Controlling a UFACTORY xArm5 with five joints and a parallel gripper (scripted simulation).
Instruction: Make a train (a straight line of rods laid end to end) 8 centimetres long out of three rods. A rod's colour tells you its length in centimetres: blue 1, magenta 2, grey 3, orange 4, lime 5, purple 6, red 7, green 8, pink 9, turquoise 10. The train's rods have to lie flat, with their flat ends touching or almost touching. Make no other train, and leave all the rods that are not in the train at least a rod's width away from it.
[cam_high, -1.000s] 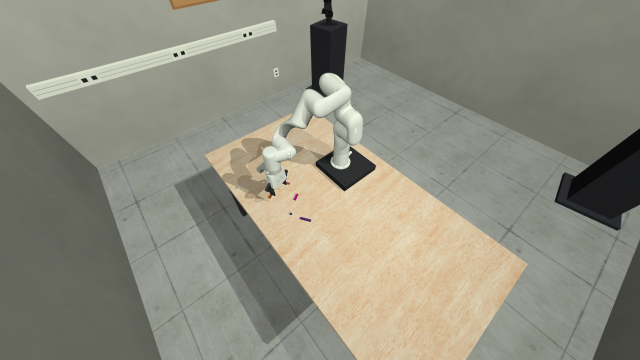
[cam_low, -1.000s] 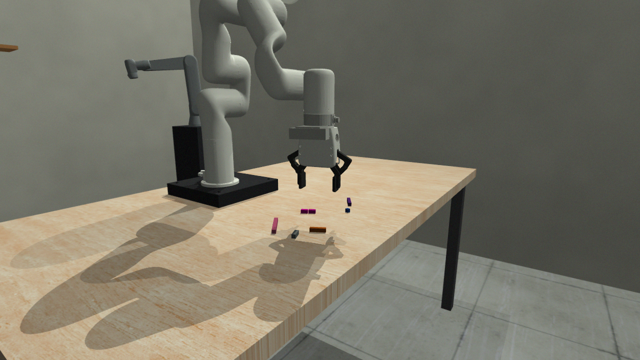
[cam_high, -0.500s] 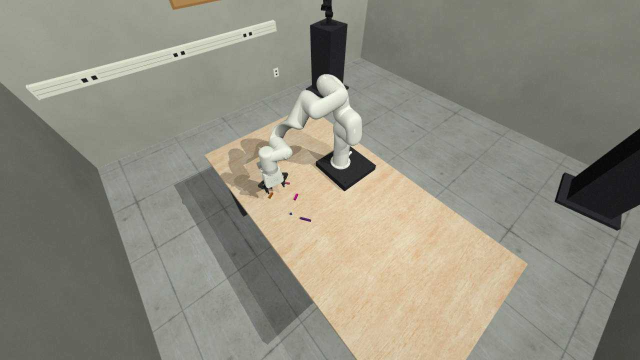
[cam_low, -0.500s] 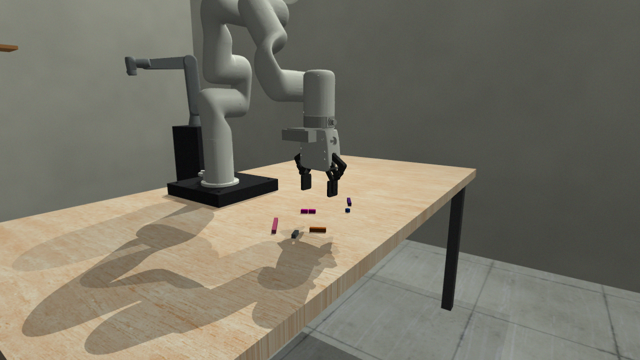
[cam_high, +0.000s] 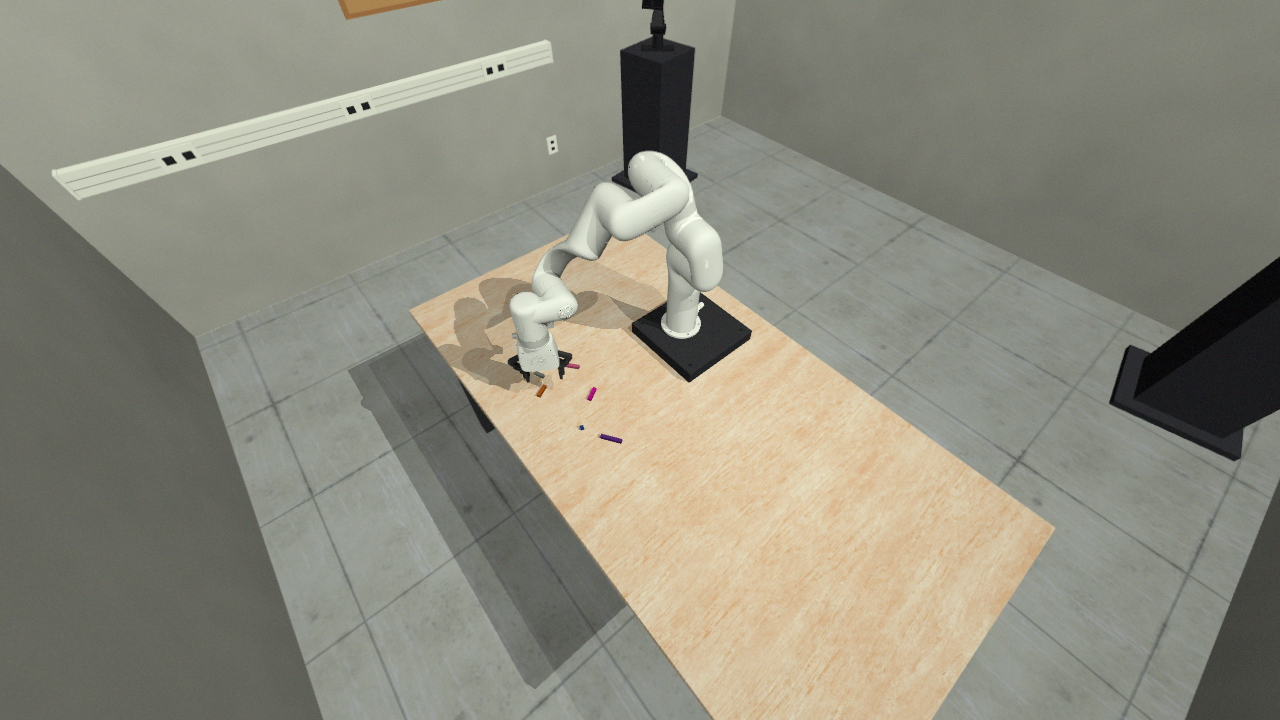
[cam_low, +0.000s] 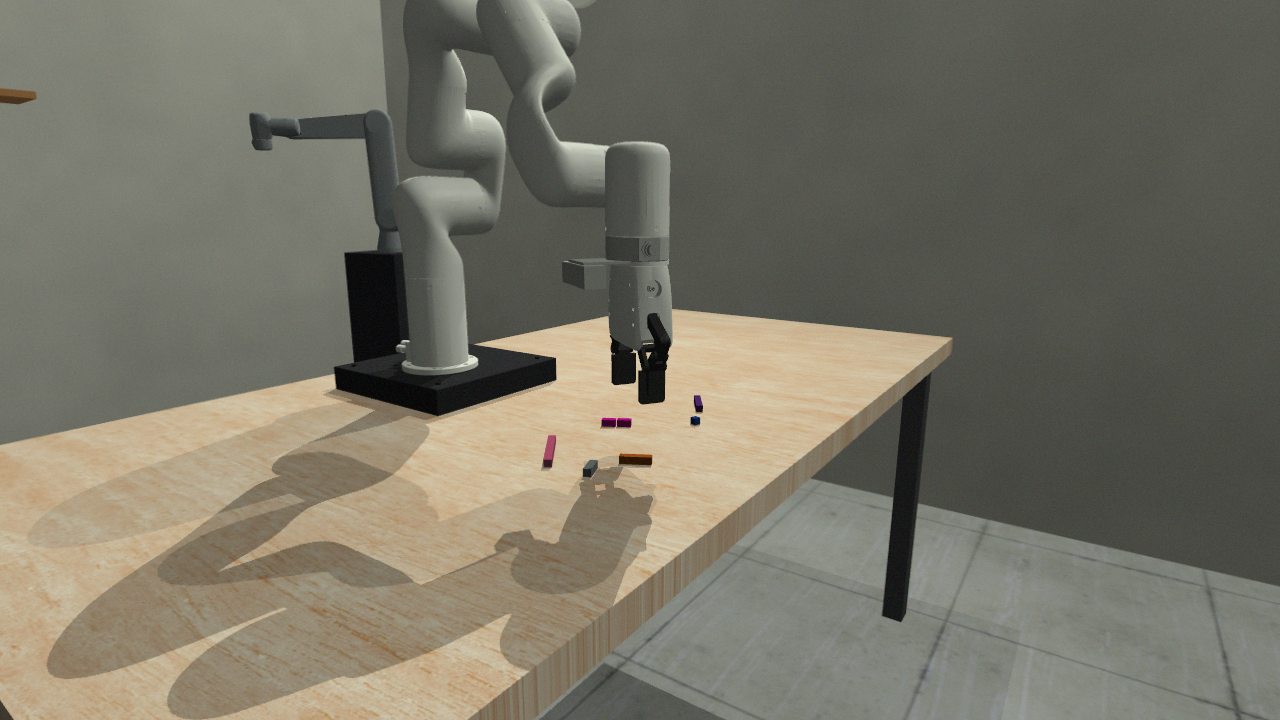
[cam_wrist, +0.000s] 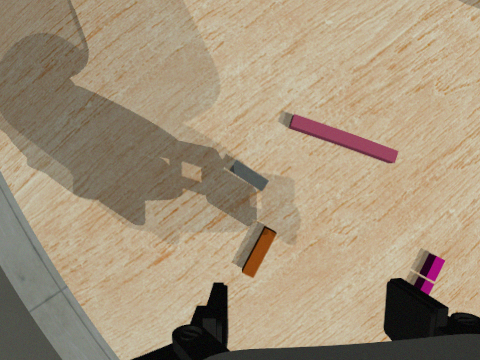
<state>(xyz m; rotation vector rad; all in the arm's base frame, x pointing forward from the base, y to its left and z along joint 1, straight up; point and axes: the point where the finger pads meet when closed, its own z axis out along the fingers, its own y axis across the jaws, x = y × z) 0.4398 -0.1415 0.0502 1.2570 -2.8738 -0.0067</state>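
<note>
The tool (cam_high: 544, 376) (cam_low: 637, 383) (cam_wrist: 308, 308) is open wide, holding nothing, and hangs above the counter (cam_high: 805, 501) (cam_low: 805, 358) (cam_wrist: 150, 300) with its fingers pointing down. All seven rods lie flat on the wood. One magenta rod (cam_high: 593, 390) (cam_low: 608, 422) (cam_wrist: 435, 267) and a second magenta rod (cam_high: 589, 397) (cam_low: 623, 422) (cam_wrist: 423, 286) lie end to end in line (a thin sliver of wood shows between them in the wrist view), and no third rod joins them. The orange rod (cam_high: 541, 390) (cam_low: 635, 459) (cam_wrist: 259, 252) lies near the grey rod (cam_high: 539, 375) (cam_low: 589, 468) (cam_wrist: 249, 175), the two set at an angle and apart. The long pink rod (cam_high: 572, 365) (cam_low: 549, 450) (cam_wrist: 344, 138) rests on the grey one's base-plate side. Beyond the magenta pair, the little blue rod (cam_high: 581, 427) (cam_low: 694, 420) sits near the purple rod (cam_high: 611, 438) (cam_low: 698, 402), not touching it. The arm's black base plate (cam_high: 691, 368) (cam_low: 358, 380) stands on the same counter.

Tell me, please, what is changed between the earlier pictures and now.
The open claw has turned clockwise as seen from the top view, and sunk slightly. It took hold of nothing and released nothing. The orange rod and the other visible rods stayed put.
</note>
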